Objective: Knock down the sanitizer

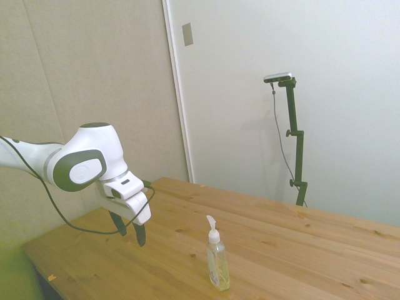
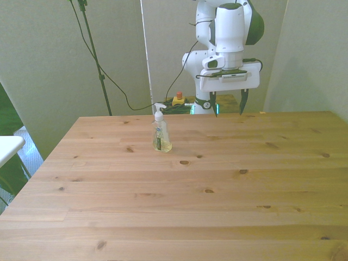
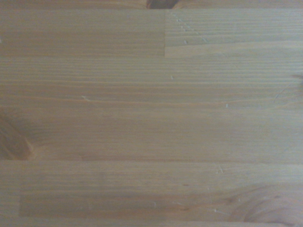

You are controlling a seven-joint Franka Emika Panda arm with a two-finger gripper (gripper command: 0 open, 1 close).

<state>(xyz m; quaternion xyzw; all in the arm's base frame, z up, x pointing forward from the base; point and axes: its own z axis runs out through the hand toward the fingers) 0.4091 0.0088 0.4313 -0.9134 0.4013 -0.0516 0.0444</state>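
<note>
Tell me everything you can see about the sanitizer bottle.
The sanitizer is a small, slim, clear plastic bottle with pale yellowish liquid low inside and a white pump top. It stands upright on the wooden table, toward the far edge in the front view. Nothing touches it but the table; the open gripper hangs apart from it, toward the front view's right.

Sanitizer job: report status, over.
Gripper open, empty, above the table. Sanitizer upright, untouched, off toward the front view's left. Nothing between them.
</note>
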